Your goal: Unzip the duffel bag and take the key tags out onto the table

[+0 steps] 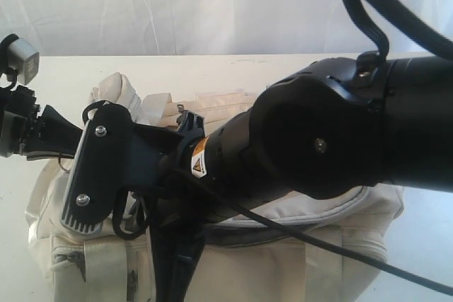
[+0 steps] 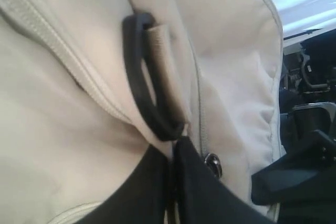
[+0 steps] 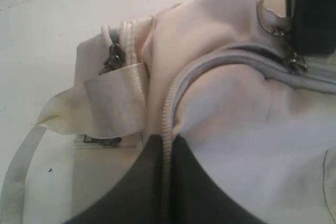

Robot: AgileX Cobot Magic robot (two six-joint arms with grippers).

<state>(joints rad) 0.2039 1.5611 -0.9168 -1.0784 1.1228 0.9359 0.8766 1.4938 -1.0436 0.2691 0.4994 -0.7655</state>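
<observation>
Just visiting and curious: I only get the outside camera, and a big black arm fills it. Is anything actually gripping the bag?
Observer: Yes. In the right wrist view the right gripper is shut on the duffel bag, pinching its zip seam.
Visitor: And the other?
Observer: The left gripper is shut on bag fabric beside a black loop.
Visitor: Where's the zip's slider?
Observer: The zip slider sits further along that seam, apart from the right gripper, near a metal ring.

L claw [image 2: 172, 156], R claw [image 3: 165, 145] closed
</observation>
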